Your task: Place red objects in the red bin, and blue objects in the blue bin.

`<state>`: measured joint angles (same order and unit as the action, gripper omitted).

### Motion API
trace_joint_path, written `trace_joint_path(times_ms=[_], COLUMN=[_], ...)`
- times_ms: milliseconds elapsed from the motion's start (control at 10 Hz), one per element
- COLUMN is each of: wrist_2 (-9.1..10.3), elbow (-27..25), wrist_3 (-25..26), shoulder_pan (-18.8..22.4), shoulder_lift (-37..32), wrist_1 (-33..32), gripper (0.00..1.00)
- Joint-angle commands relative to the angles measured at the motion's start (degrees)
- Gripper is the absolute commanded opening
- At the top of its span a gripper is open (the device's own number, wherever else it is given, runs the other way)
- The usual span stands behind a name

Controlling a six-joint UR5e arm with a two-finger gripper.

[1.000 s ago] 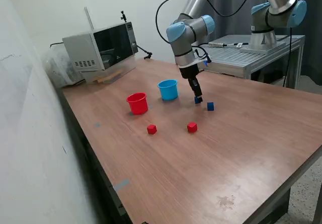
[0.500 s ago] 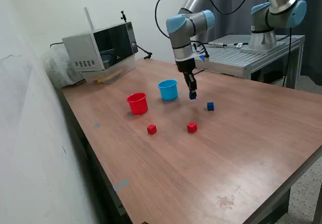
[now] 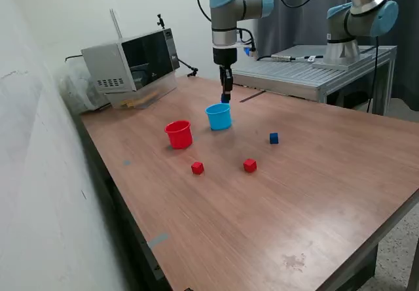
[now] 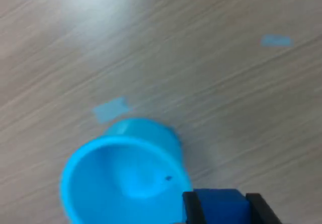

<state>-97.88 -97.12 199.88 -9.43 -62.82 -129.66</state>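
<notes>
I am carrying a blue cube [image 4: 219, 205] above the blue bin [image 3: 218, 116], my gripper [image 3: 225, 97] pinched on it.

The long wooden table [image 3: 314, 193] is running beside a pale wall, a microwave [image 3: 131, 59] sitting at its far end; the blue bin is looking empty from the wrist view, and the red bin [image 3: 178, 134] is standing just beside it; nothing appears sorted yet; a second blue cube [image 3: 273, 138] and two red cubes [image 3: 197, 167] [image 3: 249, 165] are lying loose on the wood, waiting.
</notes>
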Motion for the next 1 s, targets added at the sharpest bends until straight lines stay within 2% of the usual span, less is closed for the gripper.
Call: trace_joint_path(times_ms=[0,300,400,600,700,800,900], wrist_2=[-0.30,-0.30,-0.30,-0.21,0.05,0.32,1.36], elbow=[-0.17,-0.08,0.00,0.26,1.31,2.63,3.95], wrist_3=[-0.54,-0.72,-0.72,-0.81,-4.72,-6.07,-6.17], shoulder_pan=[-3.04,-5.76,-5.77,-5.69,-5.08,-3.59,0.17], shoulder_lift=[-0.20,0.59,1.29,1.56,1.48,0.78,-0.53], wrist_1=[0.10,0.28,2.37,3.18,3.53,6.49,11.83], gripper=[0.00,0.00,1.00,1.00,1.00,1.00,1.00])
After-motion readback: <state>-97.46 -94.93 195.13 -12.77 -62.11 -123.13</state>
